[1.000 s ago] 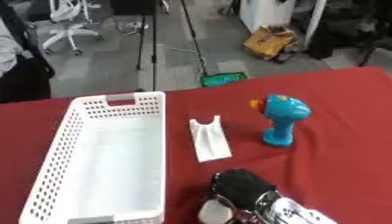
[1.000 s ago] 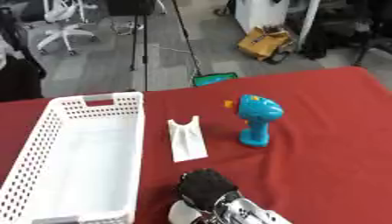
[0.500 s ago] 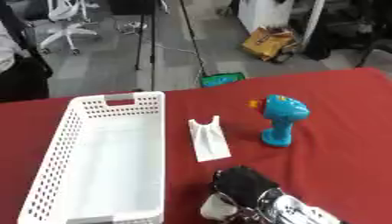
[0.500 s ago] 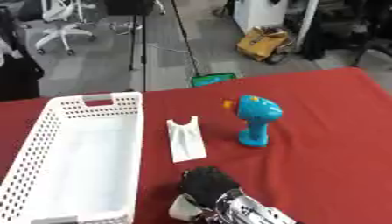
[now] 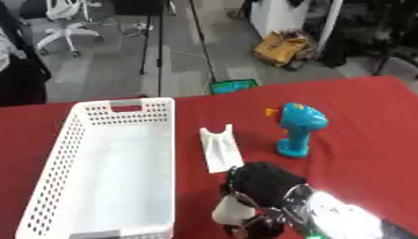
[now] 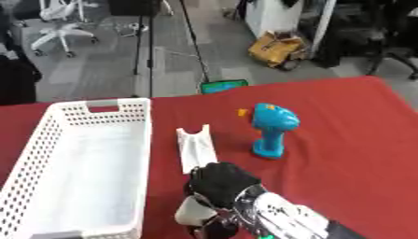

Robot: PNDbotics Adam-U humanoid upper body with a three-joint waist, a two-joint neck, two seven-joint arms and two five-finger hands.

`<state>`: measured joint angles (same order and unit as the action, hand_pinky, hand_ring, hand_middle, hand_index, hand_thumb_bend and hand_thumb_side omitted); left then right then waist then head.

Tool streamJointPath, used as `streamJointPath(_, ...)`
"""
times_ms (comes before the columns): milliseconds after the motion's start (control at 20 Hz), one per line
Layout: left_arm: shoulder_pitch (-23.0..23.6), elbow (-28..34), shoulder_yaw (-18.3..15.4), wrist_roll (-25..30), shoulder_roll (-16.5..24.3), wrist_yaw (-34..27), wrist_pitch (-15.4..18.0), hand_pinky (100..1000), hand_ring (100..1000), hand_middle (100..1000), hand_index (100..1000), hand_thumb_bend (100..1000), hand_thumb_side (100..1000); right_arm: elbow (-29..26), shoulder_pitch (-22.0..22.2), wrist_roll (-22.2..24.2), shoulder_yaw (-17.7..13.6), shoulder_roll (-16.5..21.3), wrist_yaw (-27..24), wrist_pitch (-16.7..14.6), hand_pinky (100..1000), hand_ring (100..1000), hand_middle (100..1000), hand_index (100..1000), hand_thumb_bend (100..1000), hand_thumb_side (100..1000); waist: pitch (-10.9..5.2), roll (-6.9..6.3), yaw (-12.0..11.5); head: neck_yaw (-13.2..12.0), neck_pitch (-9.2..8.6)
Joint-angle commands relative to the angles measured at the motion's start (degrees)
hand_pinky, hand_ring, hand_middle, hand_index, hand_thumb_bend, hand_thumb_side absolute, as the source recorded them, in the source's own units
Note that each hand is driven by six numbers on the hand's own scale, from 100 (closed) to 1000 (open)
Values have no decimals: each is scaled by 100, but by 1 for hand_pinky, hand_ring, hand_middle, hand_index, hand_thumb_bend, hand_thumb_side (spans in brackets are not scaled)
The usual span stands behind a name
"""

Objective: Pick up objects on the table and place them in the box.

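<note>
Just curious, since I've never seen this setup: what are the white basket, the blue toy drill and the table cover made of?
The basket looks like moulded white plastic: stiff walls punched with even holes. The toy drill also seems plastic, smooth and evenly blue with an orange tip. The table cover is probably matte red cloth, though its weave isn't visible.

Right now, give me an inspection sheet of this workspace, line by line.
Surface: red cloth-covered table.
Job's things: white perforated plastic basket at left, nothing seen inside; flat white notched piece lying beside it; blue toy drill with an orange tip standing upright at right.
Clutter: nothing seen on the table.
Hands: right hand, black, low at centre, curled round a small white object; left hand not in view.
Cables: nothing seen on the table.
Surroundings: grey floor with a white office chair, black stand legs, a yellow bag and a green item at the table's far edge.
</note>
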<state>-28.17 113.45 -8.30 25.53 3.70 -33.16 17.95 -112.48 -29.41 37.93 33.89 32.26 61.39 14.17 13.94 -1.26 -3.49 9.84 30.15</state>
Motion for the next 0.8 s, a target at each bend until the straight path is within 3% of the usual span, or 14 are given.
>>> streamJointPath(50, -49, 114, -5, -3, 131, 26, -25, 591, 657, 671, 698, 100, 802, -206, -153, 107, -90, 178, -125, 23, 100, 326, 418, 556, 323, 334, -135, 14, 10, -13, -42)
streamJointPath(350, -46, 114, 9, -8, 141, 36, -51, 591, 657, 671, 698, 100, 803, -211, -525, 155, -14, 301, -253, -76, 100, 334, 424, 554, 303, 347, -155, 78, 6, -2, -35)
streamJointPath(800, -48, 114, 41, -26, 130, 34, -80, 589, 657, 671, 699, 100, 804, -211, -1600, 257, 10, 426, -438, -139, 100, 326, 424, 537, 265, 386, -203, 158, -116, 78, -10)
